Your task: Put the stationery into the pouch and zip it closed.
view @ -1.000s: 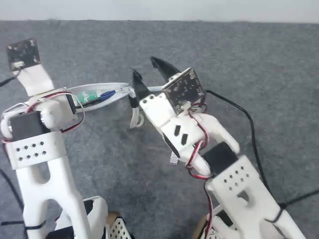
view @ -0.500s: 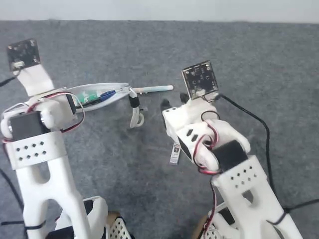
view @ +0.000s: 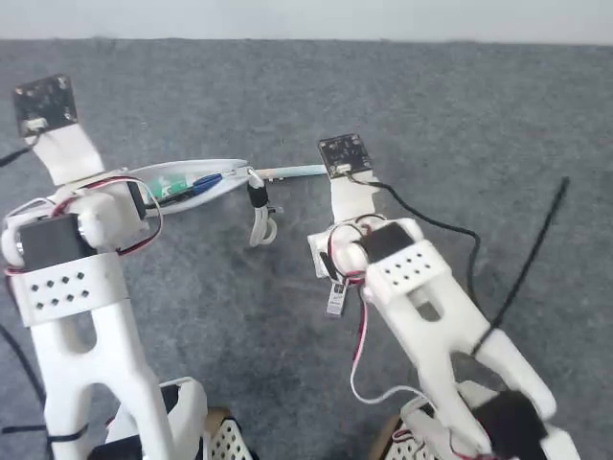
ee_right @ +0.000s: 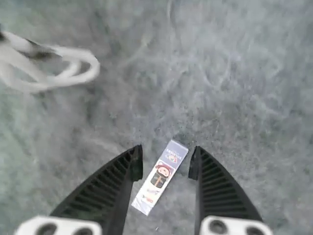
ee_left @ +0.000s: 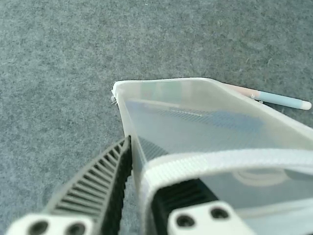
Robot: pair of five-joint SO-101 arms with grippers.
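Right wrist view — right gripper (ee_right: 167,149) apart, strip (ee_right: 159,179) between its jaws; left gripper (ee_left: 143,164) clamps pouch (ee_left: 205,122).

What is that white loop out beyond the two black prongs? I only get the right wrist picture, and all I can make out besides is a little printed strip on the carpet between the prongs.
Observer: It is the carry strap of a clear pouch. The high view shows it attached at the pouch's end.
Visitor: Is anything holding that pouch?
Observer: Yes. In the left wrist view the left gripper is shut on the pouch's edge.
Visitor: Is anything inside it?
Observer: The high view shows a green item and a blue item through the pouch's clear side.
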